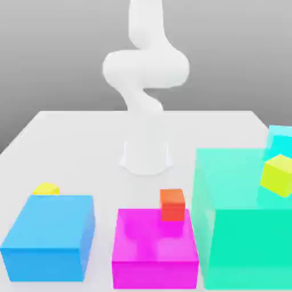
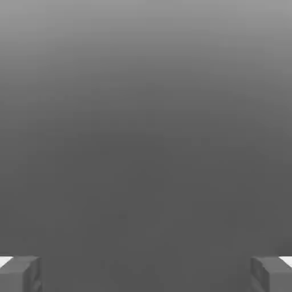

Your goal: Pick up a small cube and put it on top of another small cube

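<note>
- The gripper [image 2: 146, 275] stands open, its two fingers wide apart with nothing between them.
- The small bright yellow cube [image 1: 46, 189] sits behind the flat blue block [image 1: 48, 221], partly hidden; a low, slanting approach could strike that block.
- The orange-red cube [image 1: 172, 204] rests on the magenta block [image 1: 155, 245]; a hurried or off-centre release on top could topple the stack or nudge it off.
</note>
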Tool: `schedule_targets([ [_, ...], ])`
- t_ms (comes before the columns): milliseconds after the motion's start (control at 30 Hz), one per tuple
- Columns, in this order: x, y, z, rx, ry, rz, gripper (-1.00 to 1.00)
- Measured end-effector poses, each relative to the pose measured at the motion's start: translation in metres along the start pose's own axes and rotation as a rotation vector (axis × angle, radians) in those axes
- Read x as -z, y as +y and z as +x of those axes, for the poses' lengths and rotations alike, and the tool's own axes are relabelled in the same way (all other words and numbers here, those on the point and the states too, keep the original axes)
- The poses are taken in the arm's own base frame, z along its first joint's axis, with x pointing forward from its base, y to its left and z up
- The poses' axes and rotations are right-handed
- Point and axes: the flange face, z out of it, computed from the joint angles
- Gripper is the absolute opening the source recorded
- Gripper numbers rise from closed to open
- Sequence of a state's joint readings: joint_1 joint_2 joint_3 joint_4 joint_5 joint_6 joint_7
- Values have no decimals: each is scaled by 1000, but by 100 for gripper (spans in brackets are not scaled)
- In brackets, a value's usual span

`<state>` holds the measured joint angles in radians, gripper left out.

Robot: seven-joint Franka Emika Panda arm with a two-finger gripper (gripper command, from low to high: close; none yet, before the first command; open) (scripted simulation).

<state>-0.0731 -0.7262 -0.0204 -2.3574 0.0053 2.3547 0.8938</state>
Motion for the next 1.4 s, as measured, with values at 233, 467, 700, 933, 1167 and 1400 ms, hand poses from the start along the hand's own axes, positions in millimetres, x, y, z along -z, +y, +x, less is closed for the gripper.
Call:
schedule_targets([
  [233,-152,148,47,-577,2,-282,0],
  [467,-231,330,30,-1139,71,-542,0],
  [700,-248,491,-43,-1669,195,-783,0],
  [933,-293,526,-74,-1689,201,-803,0],
  [1167,-298,529,-77,-1691,200,-800,-100],
  [1400,-260,504,-55,-1690,203,-800,-100],
])
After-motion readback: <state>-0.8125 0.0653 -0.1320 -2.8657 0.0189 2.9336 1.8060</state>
